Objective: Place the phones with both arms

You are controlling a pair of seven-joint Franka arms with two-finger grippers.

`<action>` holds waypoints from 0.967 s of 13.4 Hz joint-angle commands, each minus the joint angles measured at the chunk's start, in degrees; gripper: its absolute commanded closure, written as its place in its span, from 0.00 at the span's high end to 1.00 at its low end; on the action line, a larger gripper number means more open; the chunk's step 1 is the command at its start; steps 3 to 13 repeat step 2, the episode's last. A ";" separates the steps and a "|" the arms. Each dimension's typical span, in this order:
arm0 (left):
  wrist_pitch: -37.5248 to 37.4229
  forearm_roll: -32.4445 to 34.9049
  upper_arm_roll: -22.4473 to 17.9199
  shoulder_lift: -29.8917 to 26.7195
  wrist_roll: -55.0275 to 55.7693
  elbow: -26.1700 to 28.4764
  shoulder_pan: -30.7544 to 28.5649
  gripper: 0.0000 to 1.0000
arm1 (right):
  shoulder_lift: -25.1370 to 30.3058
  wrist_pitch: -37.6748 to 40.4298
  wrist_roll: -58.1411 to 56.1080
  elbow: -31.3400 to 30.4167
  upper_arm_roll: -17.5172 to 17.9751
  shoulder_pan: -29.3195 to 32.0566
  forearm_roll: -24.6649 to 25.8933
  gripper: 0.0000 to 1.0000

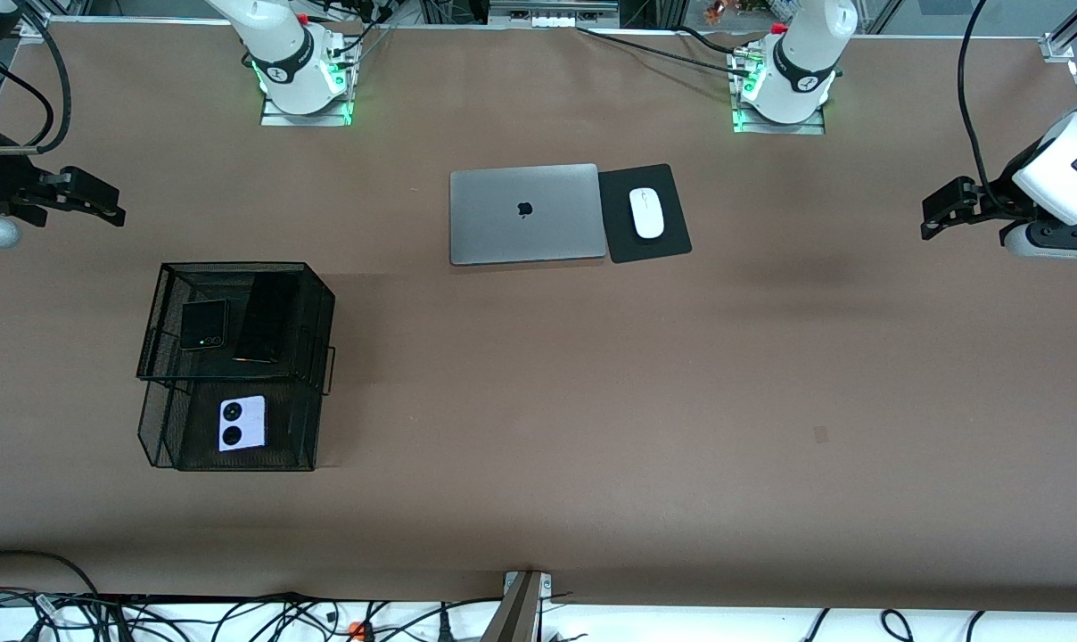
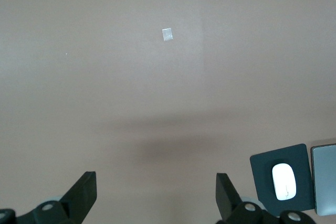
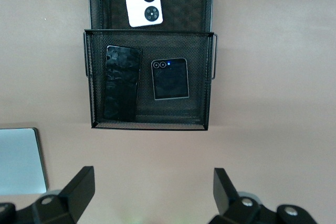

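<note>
**A:** Where do the phones lie?

**B:** All three sit in the two-tier black wire mesh rack [image 1: 235, 366] toward the right arm's end of the table. The upper tray holds the squarish black flip phone [image 1: 204, 325] beside the long slim black phone [image 1: 265, 317]; the lower tray, nearer the front camera, holds the lavender-white phone with two black lenses [image 1: 242, 423].

**A:** And which pincer is closer?

**B:** The right gripper [image 1: 88, 198], clearly. It hovers over bare table at that end, jaws spread wide and holding nothing, and its wrist camera looks straight at the rack [image 3: 149, 51]. The slim phone's long axis [image 3: 122, 83] runs from the arms' bases toward the front camera, so the jaws would probably need to span its narrow width.

**A:** The other arm?

**B:** The left gripper [image 1: 949, 207] waits over the table at its own end, likewise spread and empty, well apart from the rack. Between the two, nearer the bases, lie a closed grey Apple laptop [image 1: 527, 214] and, just beside it, a white mouse [image 1: 646, 213] on a black pad [image 1: 672, 241].
</note>
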State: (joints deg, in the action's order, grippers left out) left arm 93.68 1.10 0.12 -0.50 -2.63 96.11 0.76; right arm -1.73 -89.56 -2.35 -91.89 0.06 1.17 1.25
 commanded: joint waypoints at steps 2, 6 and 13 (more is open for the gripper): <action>-0.87 0.74 0.23 -0.73 0.61 -0.13 0.03 1.00 | 0.06 0.08 0.85 0.31 1.09 1.11 -0.10 1.00; -0.87 0.74 0.23 -0.73 0.61 -0.13 0.03 1.00 | 0.06 0.08 0.85 0.31 1.09 1.11 -0.10 1.00; -0.87 0.74 0.23 -0.73 0.61 -0.13 0.03 1.00 | 0.06 0.08 0.85 0.31 1.09 1.11 -0.10 1.00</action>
